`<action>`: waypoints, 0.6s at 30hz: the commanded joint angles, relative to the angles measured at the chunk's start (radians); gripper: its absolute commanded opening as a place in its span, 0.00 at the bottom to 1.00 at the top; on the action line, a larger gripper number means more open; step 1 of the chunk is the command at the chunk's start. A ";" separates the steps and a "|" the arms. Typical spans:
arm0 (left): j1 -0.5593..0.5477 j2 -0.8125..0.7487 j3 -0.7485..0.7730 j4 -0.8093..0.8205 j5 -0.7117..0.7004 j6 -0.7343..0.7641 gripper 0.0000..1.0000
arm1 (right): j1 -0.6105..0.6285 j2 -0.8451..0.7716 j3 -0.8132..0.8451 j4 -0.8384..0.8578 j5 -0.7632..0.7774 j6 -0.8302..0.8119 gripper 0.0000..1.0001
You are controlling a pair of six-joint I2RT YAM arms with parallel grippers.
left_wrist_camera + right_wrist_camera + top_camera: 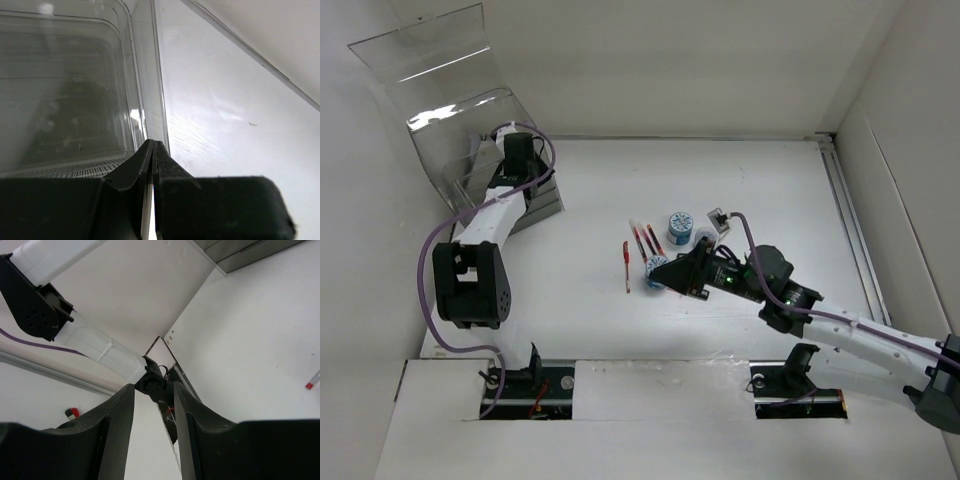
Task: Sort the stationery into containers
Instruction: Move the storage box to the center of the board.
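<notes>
The clear acrylic box (450, 150) stands at the far left with its curved lid (420, 45) raised. My left gripper (516, 140) reaches into its open top. In the left wrist view the left gripper (153, 145) is shut with nothing showing between its fingers, beside the box's clear wall (135, 75). My right gripper (662, 272) hovers open at mid-table, right against a blue-white tub (651, 268). In the right wrist view the right gripper (153, 386) holds nothing. A second tub (679, 227), three red pens (626, 265) (640, 240) (653, 238) and a marker (718, 217) lie nearby.
Stacked drawers (545, 200) sit at the box's base beside the left arm (470, 280). A metal rail (850, 230) runs along the table's right side. White walls close in the back and both sides. A pen's red end (311, 385) shows in the right wrist view.
</notes>
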 commanded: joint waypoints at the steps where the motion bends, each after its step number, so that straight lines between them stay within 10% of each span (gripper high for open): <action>1: -0.062 -0.061 -0.037 -0.048 0.085 -0.057 0.00 | 0.002 -0.030 0.007 0.004 0.027 -0.016 0.43; 18: -0.323 -0.065 0.047 0.009 0.081 -0.188 0.00 | 0.002 -0.089 0.016 -0.055 0.085 -0.044 0.45</action>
